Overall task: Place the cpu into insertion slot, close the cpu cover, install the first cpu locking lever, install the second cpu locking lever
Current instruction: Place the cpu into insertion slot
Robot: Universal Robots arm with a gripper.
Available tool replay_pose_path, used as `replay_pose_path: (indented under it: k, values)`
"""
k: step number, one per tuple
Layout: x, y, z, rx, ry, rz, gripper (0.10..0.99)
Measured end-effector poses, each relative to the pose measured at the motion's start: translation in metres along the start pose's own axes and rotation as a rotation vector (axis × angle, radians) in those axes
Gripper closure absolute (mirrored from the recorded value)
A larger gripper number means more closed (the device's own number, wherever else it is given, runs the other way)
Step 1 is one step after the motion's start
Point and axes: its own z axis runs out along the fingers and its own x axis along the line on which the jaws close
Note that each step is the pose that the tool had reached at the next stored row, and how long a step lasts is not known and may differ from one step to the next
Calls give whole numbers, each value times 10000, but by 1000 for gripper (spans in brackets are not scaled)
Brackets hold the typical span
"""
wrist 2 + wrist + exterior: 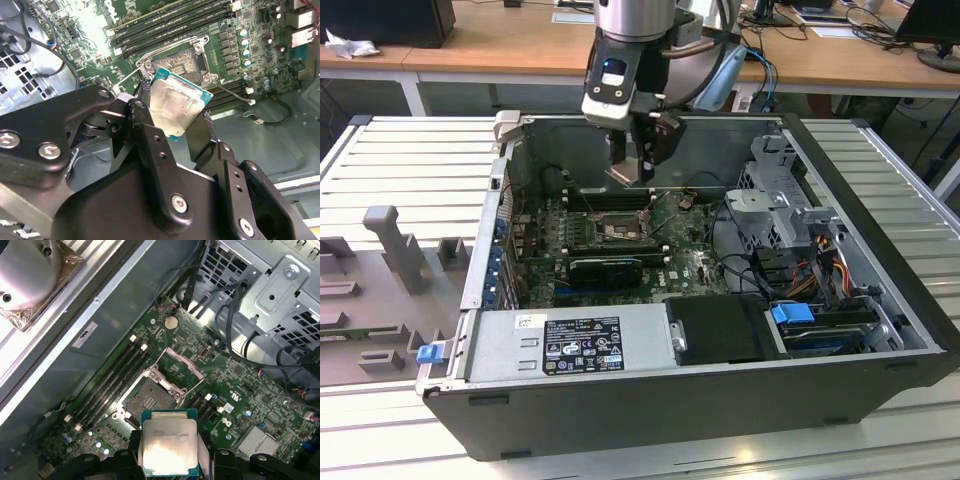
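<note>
Exterior view: one arm (635, 40) comes straight down from above, wrist vertical, with the tool (632, 172) pointing down into the open computer case (860, 330). The case lies on its side on the ribbed metal bench (390, 160). The tool hangs over the far half of the motherboard (690, 265), above the insertion slot (618, 230) and clear of it.

Tool state: two black fingers (142, 120), clamped on the cpu (176, 106) by two opposite edges. The cpu's grey metal top faces both wrist cameras, and its green edge shows around the plate. It is in the air, not seated, and lies somewhat tilted in the second wrist view.

Count, first wrist view:
- cpu: one, in the tool.
- insertion slot: one, contact field bare.
- cpu cover (184, 359): one, swung up open on the side of the slot away from the tool.
- long black memory slots (107, 382) beside the insertion slot: about four on one side of it, and another bank on its other side.

Count, exterior view:
- computer case: one, side panel off.
- perforated drive cage (775, 175): one, at the exterior view's right inside the case.
- grey power supply box (570, 345): one, along the near wall.
- grey moulded fixtures (390, 240): several on the bench at the exterior view's left, well apart from the tool.
</note>
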Motion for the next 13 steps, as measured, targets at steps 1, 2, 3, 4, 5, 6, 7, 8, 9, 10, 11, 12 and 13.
replay_pose_path:
  k: [1,2,3,4,5,6,7,8,9,10,11,12,13]
  values:
    - [0,-1,16,-2,-8,100,557]
    - [0,-4,41,-6,-32,414,557]
    - [-1,-5,60,-11,-55,721,557]
    - [-1,-5,70,-13,-70,910,557]
    - [-1,-6,83,-17,-90,1176,557]
    - [-1,-7,95,-22,-107,1403,557]
    - [-1,-8,103,-23,-121,1566,557]
    - [-2,-9,115,-27,-140,1822,557]
    - [-2,-10,129,-31,-168,2191,557]
    - [-2,-10,135,-34,-180,2336,557]
    - [-2,-11,145,-38,-203,2635,557]
    - [-2,-12,152,-42,-221,2872,557]
    - [-2,-12,156,-44,-233,3017,557]
